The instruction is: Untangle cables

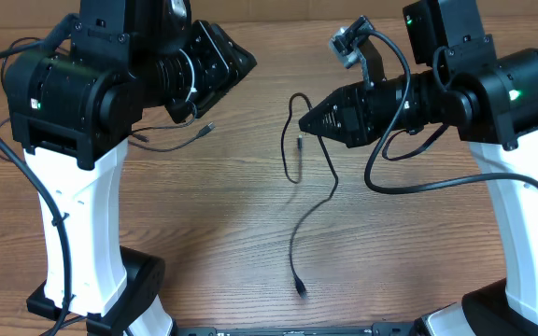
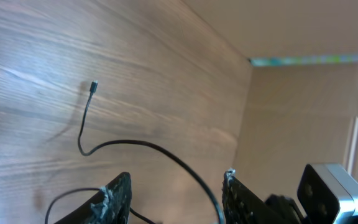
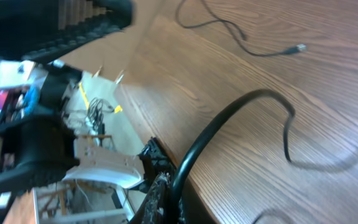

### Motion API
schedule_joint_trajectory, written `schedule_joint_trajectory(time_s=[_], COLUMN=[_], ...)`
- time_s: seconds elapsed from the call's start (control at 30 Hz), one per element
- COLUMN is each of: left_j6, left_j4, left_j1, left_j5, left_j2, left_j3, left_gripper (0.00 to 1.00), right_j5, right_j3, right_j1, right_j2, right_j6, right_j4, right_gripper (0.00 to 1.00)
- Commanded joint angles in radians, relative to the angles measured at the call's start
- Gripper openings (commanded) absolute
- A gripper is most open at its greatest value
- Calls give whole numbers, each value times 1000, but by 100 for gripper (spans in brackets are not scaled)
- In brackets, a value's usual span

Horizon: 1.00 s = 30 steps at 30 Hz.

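Observation:
Two thin black cables are apart, one on the wooden table and one held above it. My right gripper [image 1: 304,121] is shut on one cable [image 1: 294,247]. That cable loops by the fingers and trails toward the front edge, ending in a plug. In the right wrist view the fingers [image 3: 160,180] pinch this cable [image 3: 229,115]. The other cable [image 1: 180,142] has a silvery plug tip and lies under my left arm. It also shows in the right wrist view [image 3: 229,26]. My left gripper [image 1: 248,63] is open above the table. In the left wrist view its fingers [image 2: 176,186] are wide apart, with a cable [image 2: 129,144] seen between them.
The thick black wiring [image 1: 409,182] of the right arm hangs in a loop over the right side of the table. Both white arm bases [image 1: 73,233] stand at the front corners. The table's far edge [image 2: 248,59] meets a tan wall.

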State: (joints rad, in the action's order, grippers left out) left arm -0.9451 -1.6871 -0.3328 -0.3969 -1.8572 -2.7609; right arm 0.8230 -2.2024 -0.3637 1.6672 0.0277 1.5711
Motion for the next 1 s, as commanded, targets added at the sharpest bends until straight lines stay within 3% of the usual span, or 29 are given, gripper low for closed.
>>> schedule_joint_trajectory(time_s=[0.0, 0.23, 0.97], left_j6=[18, -27, -134], left_j4=[-2, -2, 1], left_j1=[-26, -84, -113], left_j5=[-84, -156, -172], left_j2=[-18, -28, -35], left_j3=[-3, -3, -3], left_gripper=[48, 55, 47], right_j5=[77, 77, 148], right_j3=[2, 2, 2], right_j1=[-4, -25, -40], right_j2=[-5, -5, -5], right_j6=[98, 105, 47], right_j4=[-2, -26, -148], right_gripper=[4, 4, 4])
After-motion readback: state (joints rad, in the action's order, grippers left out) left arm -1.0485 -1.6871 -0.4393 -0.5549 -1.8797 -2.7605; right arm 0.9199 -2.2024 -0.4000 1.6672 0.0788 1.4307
